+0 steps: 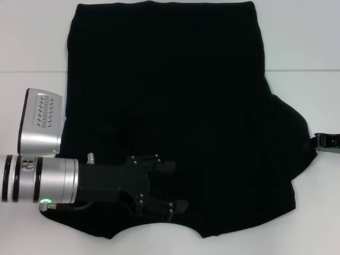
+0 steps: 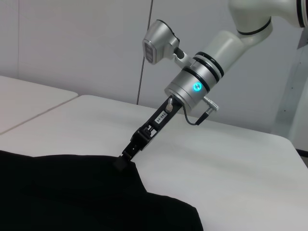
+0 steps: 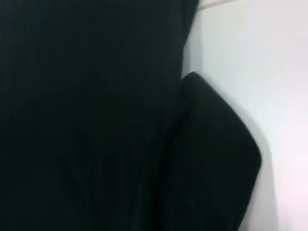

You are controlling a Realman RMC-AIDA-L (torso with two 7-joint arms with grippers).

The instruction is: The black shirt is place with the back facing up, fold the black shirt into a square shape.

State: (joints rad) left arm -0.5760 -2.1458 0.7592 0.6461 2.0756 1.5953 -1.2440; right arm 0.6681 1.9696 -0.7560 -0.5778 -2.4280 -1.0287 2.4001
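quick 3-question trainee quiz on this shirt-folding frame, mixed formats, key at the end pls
1. True or false: the left gripper is over the black shirt, near its edge closest to the robot.
2. Where is the right gripper? A) parked off the table B) at the shirt's right sleeve edge C) over the shirt's middle
3. Fill in: the shirt lies on a ____ table.

Key: 1 true; 2 B; 3 white
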